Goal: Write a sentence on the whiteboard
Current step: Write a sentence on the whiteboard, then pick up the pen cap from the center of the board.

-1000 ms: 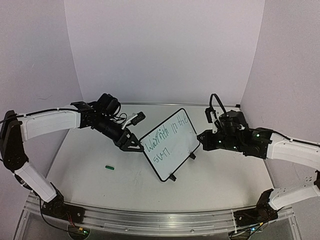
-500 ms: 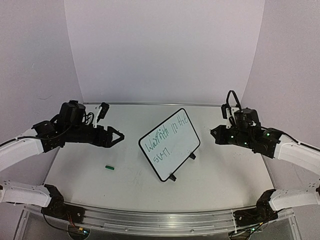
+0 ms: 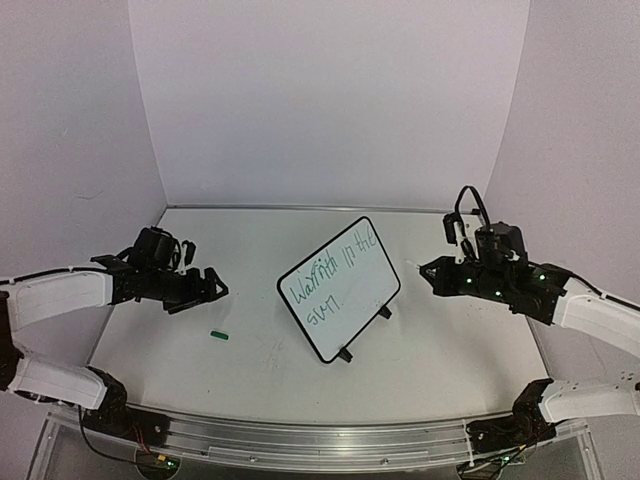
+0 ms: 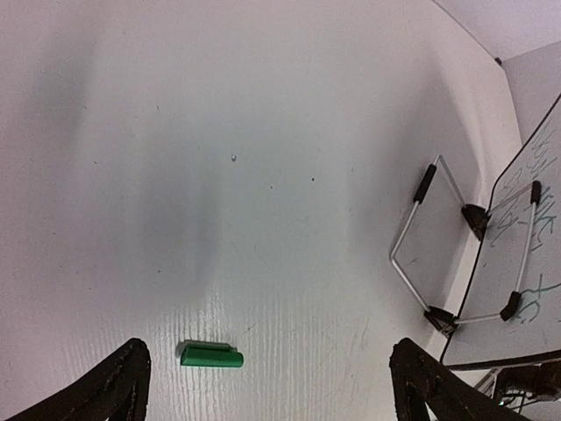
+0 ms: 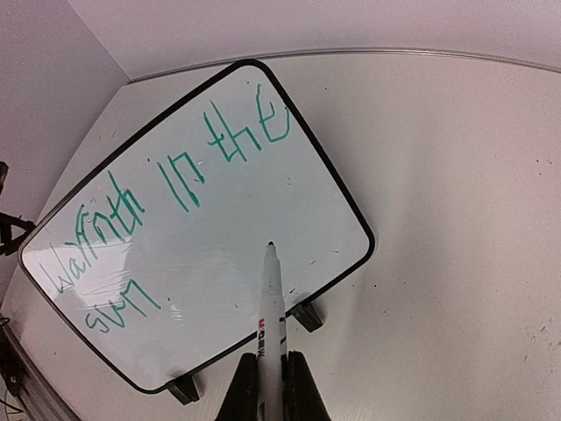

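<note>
**Item 1.** We list a small rectangular whiteboard with a thin black frame and rounded corners (image 3: 340, 288). It stands near the middle of the white tabletop (image 3: 250, 380), turned at an angle and leaning back. Two small black feet carry its lower edge. Green handwriting on its face reads roughly "Warmth in the sun", in two lines. In the left wrist view we see the board (image 4: 526, 263) at the far right, with a silver wire prop with black ends (image 4: 405, 230) beside it.

**Item 2.** We list a short green plastic marker cap (image 3: 220, 335). It lies flat on the table, well left of the board and apart from it.

**Item 3.** The left gripper (image 3: 208, 290) hangs low over the table, left of the board and just beyond the cap. Its claw stands wide with nothing between the fingers. In its own camera the cap (image 4: 210, 355) lies between the two finger tips (image 4: 267, 386), untouched.

**Item 4.** The right gripper (image 3: 428, 272) sits right of the board and clear of it. Its claw (image 5: 267, 386) is pinched narrow on a white marker pen with a dark tip (image 5: 272, 324). The pen points toward the board's lower right part (image 5: 193, 237).
</note>
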Available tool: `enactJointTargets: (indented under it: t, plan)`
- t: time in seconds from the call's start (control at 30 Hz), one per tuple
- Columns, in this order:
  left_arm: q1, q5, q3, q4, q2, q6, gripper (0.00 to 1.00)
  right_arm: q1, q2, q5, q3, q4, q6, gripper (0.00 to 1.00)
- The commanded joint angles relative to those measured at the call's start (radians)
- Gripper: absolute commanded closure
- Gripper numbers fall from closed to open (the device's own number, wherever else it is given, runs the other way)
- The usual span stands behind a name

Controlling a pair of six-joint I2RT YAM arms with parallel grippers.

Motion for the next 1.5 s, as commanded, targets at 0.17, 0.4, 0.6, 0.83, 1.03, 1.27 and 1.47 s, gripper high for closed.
enactJointTargets:
  t: [0.17, 0.4, 0.6, 0.83, 1.03, 1.27, 1.47]
  plan:
    - [0.002, 0.173, 0.079, 0.132, 0.225, 0.089, 0.06, -0.002, -0.034, -0.014, -0.027, 0.021, 0.011, 1.0]
    - [0.002, 0.196, 0.07, 0.143, 0.302, 0.101, 0.07, -0.002, -0.045, -0.013, -0.038, 0.022, 0.019, 1.0]
    - [0.002, 0.205, 0.061, 0.117, 0.318, 0.101, 0.08, -0.002, -0.061, -0.014, -0.05, 0.023, 0.031, 1.0]
    - [0.002, 0.179, 0.055, 0.046, 0.332, 0.136, 0.09, -0.002, -0.088, -0.014, -0.07, 0.023, 0.042, 1.0]
    - [0.0, 0.179, 0.061, 0.013, 0.336, 0.159, 0.1, -0.002, -0.099, -0.013, -0.081, 0.023, 0.05, 1.0]
    - [-0.004, 0.222, 0.039, 0.034, 0.329, 0.143, 0.11, -0.002, -0.109, -0.009, -0.084, 0.021, 0.05, 1.0]
    - [-0.037, 0.243, 0.024, 0.023, 0.347, 0.139, 0.12, -0.001, -0.11, -0.009, -0.084, 0.022, 0.052, 1.0]
